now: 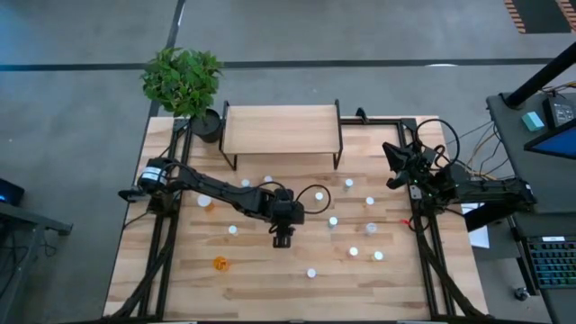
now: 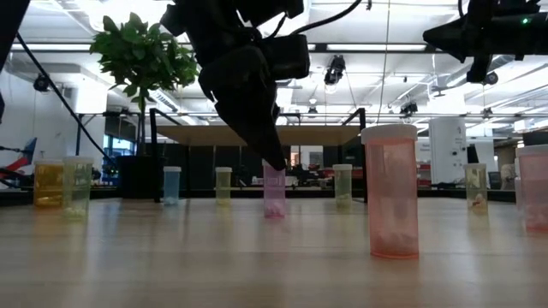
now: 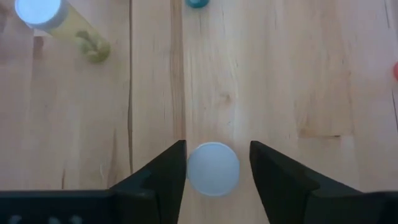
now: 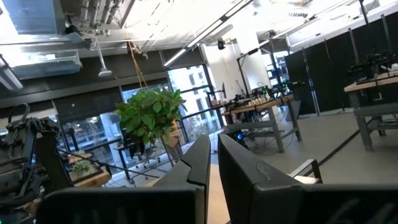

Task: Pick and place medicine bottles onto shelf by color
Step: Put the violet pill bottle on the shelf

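Left gripper (image 3: 214, 163): mid-table, fingers narrow, straddling pink bottle (image 3: 213, 168), small gaps either side.
Right gripper (image 1: 393, 165): raised at right edge, fingers together, empty.

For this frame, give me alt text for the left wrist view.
The left pincer straddles a white-capped bottle standing on the wooden table, one dark finger on each side of the cap. A second capped bottle with a yellowish body stands farther off.
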Robot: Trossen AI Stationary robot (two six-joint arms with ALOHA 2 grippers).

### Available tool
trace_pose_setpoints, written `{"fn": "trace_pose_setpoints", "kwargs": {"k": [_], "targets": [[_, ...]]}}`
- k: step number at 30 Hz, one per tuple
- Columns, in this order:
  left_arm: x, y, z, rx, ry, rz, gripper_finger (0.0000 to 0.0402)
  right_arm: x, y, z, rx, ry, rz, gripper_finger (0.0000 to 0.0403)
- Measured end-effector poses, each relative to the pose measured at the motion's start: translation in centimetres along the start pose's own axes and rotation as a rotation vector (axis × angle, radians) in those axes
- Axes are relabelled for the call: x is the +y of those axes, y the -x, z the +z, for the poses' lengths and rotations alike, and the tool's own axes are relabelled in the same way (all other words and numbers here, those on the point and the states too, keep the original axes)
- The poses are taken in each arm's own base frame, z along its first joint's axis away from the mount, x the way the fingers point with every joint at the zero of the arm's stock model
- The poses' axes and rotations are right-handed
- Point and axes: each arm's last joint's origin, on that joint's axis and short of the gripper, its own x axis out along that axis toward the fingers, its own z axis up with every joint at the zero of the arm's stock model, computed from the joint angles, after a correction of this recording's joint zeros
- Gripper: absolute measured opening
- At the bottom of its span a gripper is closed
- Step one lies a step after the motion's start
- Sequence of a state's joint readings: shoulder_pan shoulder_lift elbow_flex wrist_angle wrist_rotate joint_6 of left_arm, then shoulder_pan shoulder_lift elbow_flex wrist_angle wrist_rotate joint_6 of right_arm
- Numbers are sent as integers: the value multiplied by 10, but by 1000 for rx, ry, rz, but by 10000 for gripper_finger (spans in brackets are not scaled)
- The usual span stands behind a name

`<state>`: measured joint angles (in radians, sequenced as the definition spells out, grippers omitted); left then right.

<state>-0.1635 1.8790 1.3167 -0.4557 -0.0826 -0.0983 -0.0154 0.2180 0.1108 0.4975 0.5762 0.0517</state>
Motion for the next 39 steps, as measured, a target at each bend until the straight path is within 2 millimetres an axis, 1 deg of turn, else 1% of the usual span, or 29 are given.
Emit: {"fn": "trace_pose_setpoints", "kwargs": {"k": [6,9,19,23,27,30,34,37,39], "targets": [[2,0,0,2,4,0,114,0,0,0,1,0,0,22],[2,-1,-1,3,5,-2,99,0,0,0,1,0,0,22],[3,3,-1,5,5,-1,100,0,0,0,1,2,0,22],[3,15,5,1,-7,-2,100,0,0,0,1,3,0,22],[7,42,16,-11,-75,1,100,0,0,0,1,4,0,22],[19,71,27,-31,-87,18,100,0,0,0,1,4,0,22],[48,118,40,-69,-40,69,100,0,0,0,1,1,-1,22],[77,151,43,-98,14,155,100,0,0,0,1,1,-1,22],[98,170,41,-112,56,226,100,0,0,0,1,1,0,22]]}}
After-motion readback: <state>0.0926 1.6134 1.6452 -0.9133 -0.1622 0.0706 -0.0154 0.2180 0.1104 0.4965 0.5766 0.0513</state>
